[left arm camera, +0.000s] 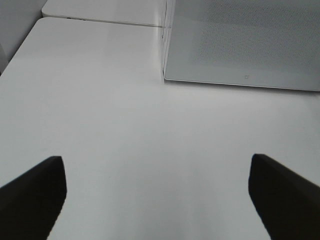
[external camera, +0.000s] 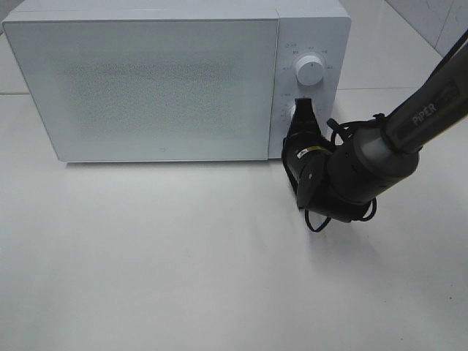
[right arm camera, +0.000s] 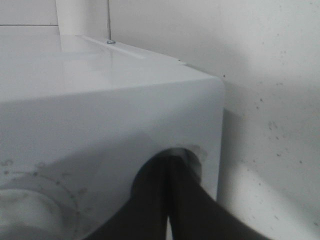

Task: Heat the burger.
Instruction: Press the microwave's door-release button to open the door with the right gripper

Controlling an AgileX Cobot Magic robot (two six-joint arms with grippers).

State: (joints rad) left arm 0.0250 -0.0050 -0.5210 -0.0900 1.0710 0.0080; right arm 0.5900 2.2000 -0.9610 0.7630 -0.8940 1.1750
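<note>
Far left: the left gripper, black, two fingers, jaws spread wide with nothing between them. It hangs over bare smooth white tabletop, well clear of everything.

Centre-left: boxy white microwave oven sitting on the tabletop. Its frosted grey door is fully closed. The burger can't be seen in any view. My guess is it's inside behind that door, but the frosting hides the cavity, so that's unconfirmed.

Right of the door is the control strip. The round white upper dial is untouched. The lower door-release button is mostly hidden by the right gripper. That claw is closed, its fingers pinched together, tips pressing in the door-release button and not wrapped around it. No object is held.

Step in hand, as I read it: opening the door with the right arm.

Risks from here:
- Closed tips have little purchase on a round button. Pressing off-centre could make them skid off and scrape the panel, so the door never opens.
- Pushing too hard could shove the whole oven backward across the smooth tabletop.
- Over-turning the dial later means too long a heat.
- If the burger isn't actually inside, the oven runs empty.
- A loose black cable loop under the right wrist could snag during the press.
</note>
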